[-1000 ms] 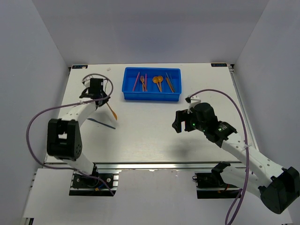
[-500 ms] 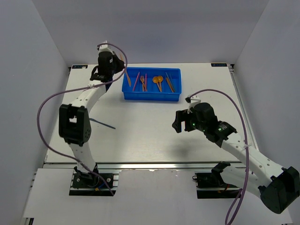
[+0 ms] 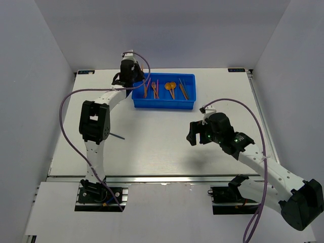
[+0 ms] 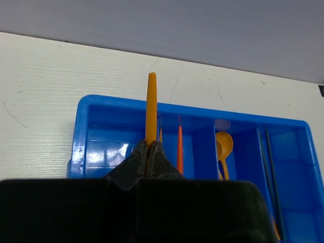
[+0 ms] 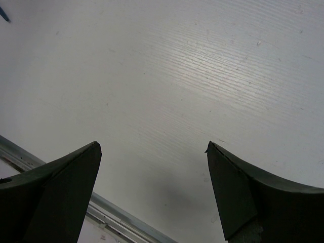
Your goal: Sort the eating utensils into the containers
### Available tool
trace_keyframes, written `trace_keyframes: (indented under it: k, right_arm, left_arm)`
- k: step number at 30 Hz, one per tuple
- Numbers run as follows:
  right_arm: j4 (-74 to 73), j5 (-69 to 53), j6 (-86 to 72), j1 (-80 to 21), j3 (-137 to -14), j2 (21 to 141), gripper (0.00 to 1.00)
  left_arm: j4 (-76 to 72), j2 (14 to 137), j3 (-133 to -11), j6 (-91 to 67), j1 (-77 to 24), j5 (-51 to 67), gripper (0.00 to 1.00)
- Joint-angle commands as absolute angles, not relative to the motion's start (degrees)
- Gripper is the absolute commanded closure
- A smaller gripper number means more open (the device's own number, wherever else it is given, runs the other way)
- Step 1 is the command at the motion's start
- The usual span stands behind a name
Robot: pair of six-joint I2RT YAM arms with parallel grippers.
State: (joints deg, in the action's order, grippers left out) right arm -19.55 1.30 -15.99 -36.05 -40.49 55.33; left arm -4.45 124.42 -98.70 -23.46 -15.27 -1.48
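Step in hand: deposit orange utensil [image 4: 151,106] in blue tray [image 4: 81,131] at middle of tabletop's far edge. Align over compartment of like pieces, lower inside walls, then release. Left gripper [image 4: 149,147]: fingers clamped on utensil's middle, above tray's left end. Right gripper [image 5: 152,167]: fingers wide apart, empty, toward near-right corner.
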Motion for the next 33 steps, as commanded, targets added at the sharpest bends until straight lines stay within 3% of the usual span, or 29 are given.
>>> trace_keyframes:
  k: [1, 3, 7, 10, 14, 16, 23, 28, 33]
  right_arm:
    - [-18.28, 1.32, -15.29, -35.86, -40.96, 56.42, 0.11]
    - [-18.19, 1.14, -15.29, -35.95, -41.48, 57.13, 0.11]
    - [-18.46, 1.23, -14.94, -35.95, -42.10, 57.48, 0.11]
    - [-18.54, 1.49, -14.85, -35.95, -42.36, 57.48, 0.11]
    - [-18.63, 1.23, -14.85, -35.95, -42.71, 57.66, 0.11]
    - [-18.46, 0.97, -14.94, -35.95, -42.80, 57.66, 0.11]
    - [-17.58, 0.53, -15.12, -35.95, -42.72, 58.09, 0.11]
    - [-16.18, -1.21, -15.47, -35.86, -41.75, 57.48, 0.11]
    - [-13.45, -2.55, -16.17, -35.86, -39.82, 57.48, 0.11]
  left_arm:
    - [-8.08, 120.95, -95.55, -25.04, -15.29, -3.07, 0.89]
    - [-9.58, 120.15, -93.00, -25.49, -15.38, -3.34, 0.82]
    - [-10.11, 117.08, -90.45, -26.45, -15.47, -5.01, 0.52]
    - [-10.11, 113.39, -89.04, -27.07, -15.47, -7.11, 0.43]
    - [-7.14, 105.76, -87.11, -28.21, -15.47, -12.19, 0.12]
    - [-3.62, 102.15, -85.70, -30.57, -15.73, -17.11, 0.02]
    - [39.36, 92.55, -80.34, -60.24, -15.21, -43.84, 0.02]
    - [51.67, 90.44, -72.97, -73.45, -13.63, -41.15, 0.04]
    - [53.61, 91.05, -66.72, -76.29, -13.36, -29.29, 0.06]
